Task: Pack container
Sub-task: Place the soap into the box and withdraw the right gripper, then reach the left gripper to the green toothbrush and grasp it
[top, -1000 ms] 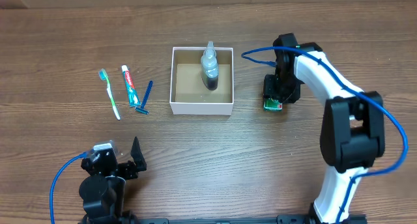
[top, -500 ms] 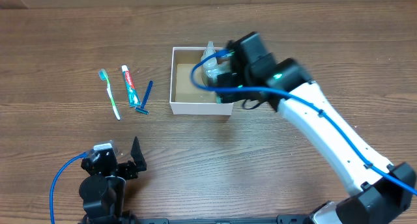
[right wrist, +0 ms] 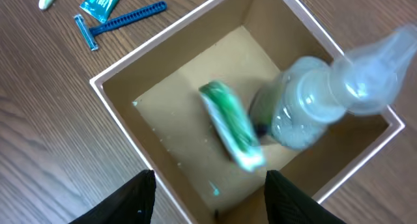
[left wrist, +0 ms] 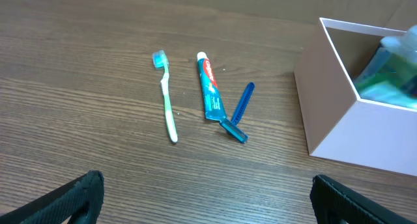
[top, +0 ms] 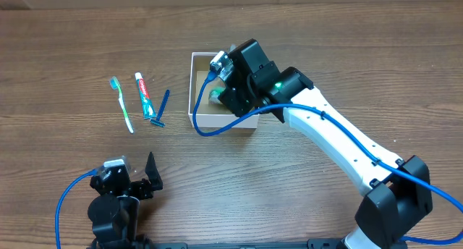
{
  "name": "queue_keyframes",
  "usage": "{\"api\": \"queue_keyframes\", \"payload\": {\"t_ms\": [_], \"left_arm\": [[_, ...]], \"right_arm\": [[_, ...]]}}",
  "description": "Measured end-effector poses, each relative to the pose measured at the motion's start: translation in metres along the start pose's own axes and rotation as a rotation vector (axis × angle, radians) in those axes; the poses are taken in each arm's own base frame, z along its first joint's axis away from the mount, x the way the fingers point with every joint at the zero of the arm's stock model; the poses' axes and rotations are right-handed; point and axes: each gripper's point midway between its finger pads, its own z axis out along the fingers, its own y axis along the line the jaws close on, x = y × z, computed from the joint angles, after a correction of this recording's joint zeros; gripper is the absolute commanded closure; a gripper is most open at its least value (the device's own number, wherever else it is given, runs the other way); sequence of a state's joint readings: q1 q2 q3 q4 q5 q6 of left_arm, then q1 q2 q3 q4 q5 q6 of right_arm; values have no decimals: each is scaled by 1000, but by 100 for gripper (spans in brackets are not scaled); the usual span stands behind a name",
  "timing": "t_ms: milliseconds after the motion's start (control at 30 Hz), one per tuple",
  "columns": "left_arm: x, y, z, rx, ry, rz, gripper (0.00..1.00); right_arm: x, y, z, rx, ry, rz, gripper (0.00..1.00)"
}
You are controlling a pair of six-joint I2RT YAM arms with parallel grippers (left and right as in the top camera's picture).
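From the left, we see a toothbrush [left wrist: 166,100], toothpaste [left wrist: 210,87] and razor [left wrist: 240,110] side by side, our left gripper [left wrist: 208,188] spread wide before them, then at centre the white container [left wrist: 326,107] holding a bottle [right wrist: 306,110] and blurred green item [right wrist: 231,126] beneath our half-open right gripper [right wrist: 212,198].

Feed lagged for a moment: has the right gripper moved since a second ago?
Yes. Overhead, the right gripper has swung left, from beside the container's right wall to over its inside.

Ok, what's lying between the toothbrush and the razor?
The toothpaste lies there, with the toothbrush on one side and the razor on the other. The left wrist view shows it best; the overhead view shows it too.
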State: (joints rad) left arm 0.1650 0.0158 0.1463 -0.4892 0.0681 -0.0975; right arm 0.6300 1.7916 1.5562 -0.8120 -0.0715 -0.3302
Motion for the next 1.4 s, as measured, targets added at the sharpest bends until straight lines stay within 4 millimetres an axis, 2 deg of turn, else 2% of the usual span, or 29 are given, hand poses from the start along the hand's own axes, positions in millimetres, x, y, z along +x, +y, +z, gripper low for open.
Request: {"api": "queue_keyframes", "payload": {"t_ms": [100,200,300,367,400,433,500,633,700,833,967,1167,1267,1367,1400], "left_arm": [[0,0,0,0,0,0,0],[0,0,0,0,0,0,0],[0,0,0,0,0,0,0],[0,0,0,0,0,0,0],[0,0,0,0,0,0,0],[0,0,0,0,0,0,0],[0,0,0,0,0,0,0],[0,0,0,0,0,0,0],[0,0,0,0,0,0,0],[-1,-1,0,5,-4,0,0],[2,-9,0,53,12,-39,0],[2,-34,-6,195,44,-181,0],[-16,-36,-16,191,54,-198,0],[-55,-33,-27,138,92,-204,0],[-70,-32,-24,114,121,-201,0]], "right_arm": [[8,0,1,1,33,-18,40],[23,-1,-1,10,96,53,35],[38,-15,-17,36,130,248,19],[54,-38,-40,79,146,439,9],[60,-56,-54,110,131,539,0],[65,-69,-66,136,116,621,0],[90,-109,-96,212,92,840,0],[146,-166,-127,311,88,1174,0],[163,-181,-137,331,81,1263,0],[179,-194,-146,342,63,1354,0],[179,-194,-146,331,58,1367,0],[178,-193,-146,322,56,1368,0],[178,-193,-146,322,55,1369,0],[178,-193,-146,322,56,1371,0],[178,-193,-146,322,56,1370,0]]}}
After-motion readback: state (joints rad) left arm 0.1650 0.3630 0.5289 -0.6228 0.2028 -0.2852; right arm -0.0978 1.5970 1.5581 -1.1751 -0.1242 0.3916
